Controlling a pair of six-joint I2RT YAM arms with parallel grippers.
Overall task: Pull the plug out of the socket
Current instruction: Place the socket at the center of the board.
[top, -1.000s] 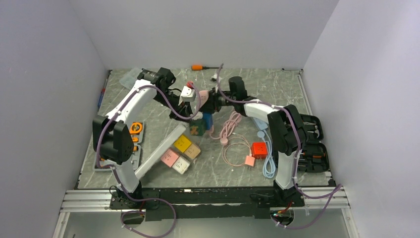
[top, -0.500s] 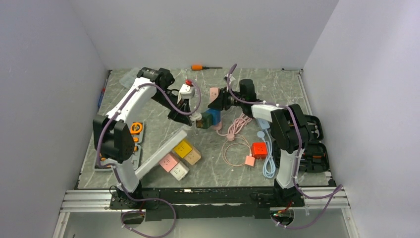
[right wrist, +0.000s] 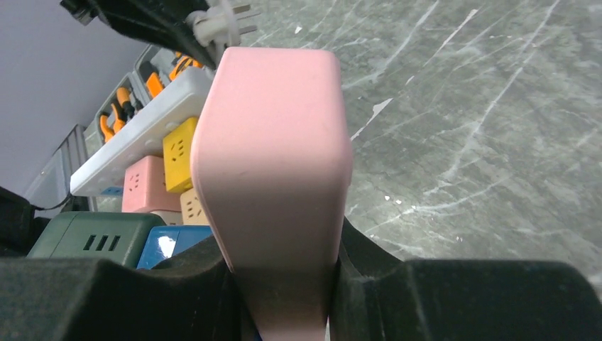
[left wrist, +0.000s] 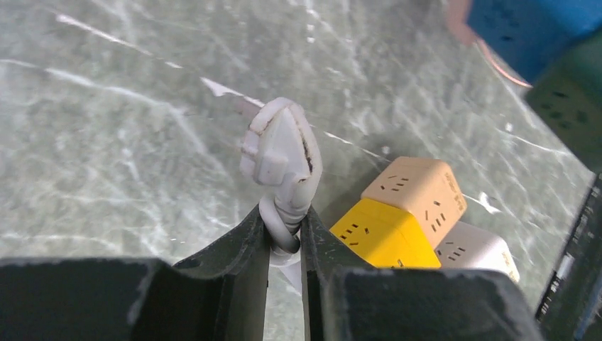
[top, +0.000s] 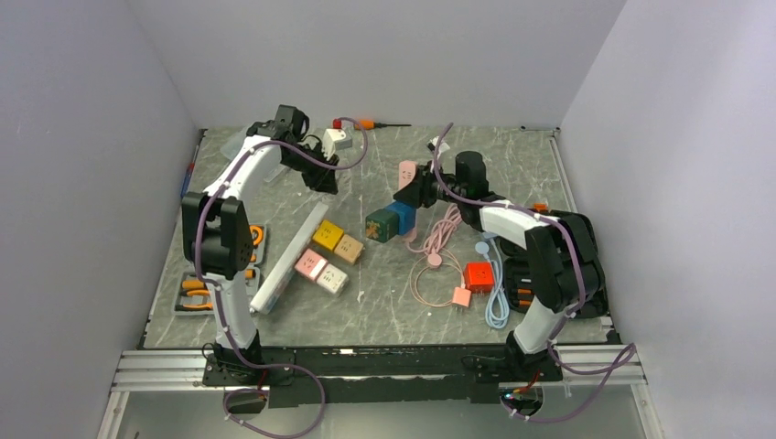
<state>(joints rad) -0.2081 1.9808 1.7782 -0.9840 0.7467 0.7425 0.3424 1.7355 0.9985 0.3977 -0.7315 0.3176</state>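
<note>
The left gripper (left wrist: 284, 224) is pressed together on the neck of the white plug (left wrist: 280, 149), which is free of the power strip (top: 291, 259). The power strip is tilted up with one end off the table (top: 384, 311), left of the middle, beside coloured cube sockets (top: 329, 251). The right gripper (right wrist: 284, 270) is clamped on a pink block (right wrist: 273, 142).

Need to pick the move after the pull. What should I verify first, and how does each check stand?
1. Plug clear of the power strip: ok, prongs bare in the air.
2. Left gripper shut on the plug's neck: ok.
3. Right gripper shut on the pink block: ok.
4. Power strip resting on the table: not ok, one end is raised.
5. Where the plug's cord runs: cannot tell.
</note>
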